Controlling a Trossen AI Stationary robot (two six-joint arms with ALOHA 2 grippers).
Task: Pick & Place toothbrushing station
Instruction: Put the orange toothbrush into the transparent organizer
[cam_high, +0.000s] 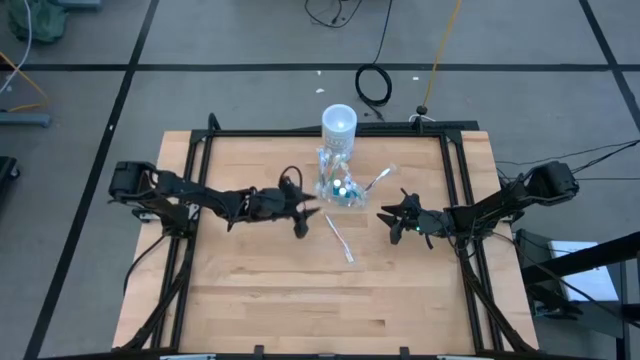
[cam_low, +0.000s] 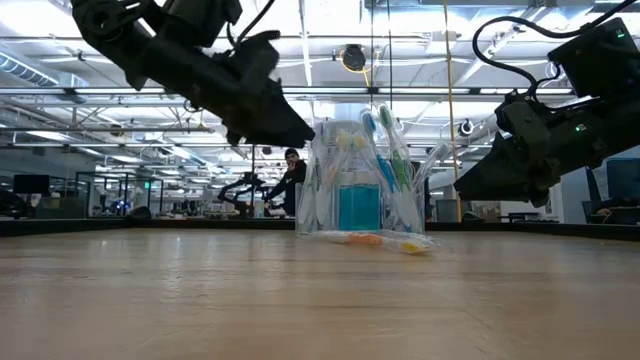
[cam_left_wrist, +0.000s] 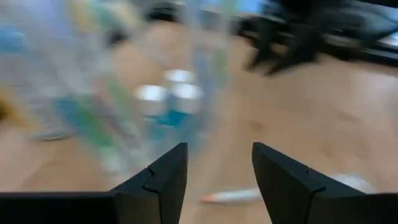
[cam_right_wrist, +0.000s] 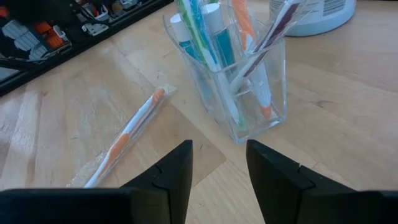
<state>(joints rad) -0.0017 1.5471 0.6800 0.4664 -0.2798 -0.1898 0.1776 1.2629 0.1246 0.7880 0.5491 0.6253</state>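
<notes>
Plainly, the left gripper (cam_high: 302, 214) hangs above the wooden table (cam_high: 260, 300), its two dark, blocky fingers (cam_left_wrist: 163, 182) parted with nothing between them, just beside the clear container (cam_high: 335, 183) on its left side. That container (cam_right_wrist: 239, 87) is a small, square-walled box of see-through plastic, standing upright near the middle of the table's far edge, and it is packed with slim toothbrushes (cam_right_wrist: 198, 31) in blue, green and white, plus small blue tubes with white caps (cam_high: 343, 189). The right gripper (cam_high: 398, 218) sits on the container's other side, a little farther off, its matte black fingers (cam_right_wrist: 169, 173) likewise spread and empty. Between the two grippers, on bare boards, lies a loose orange-and-white toothbrush (cam_right_wrist: 127, 138) sealed in a crinkled clear wrapper. Behind the container, touching or nearly so, stands a taller opaque white cylinder (cam_high: 339, 124). Light planks with visible grain make up the tabletop, framed by black rails (cam_high: 455, 190).
</notes>
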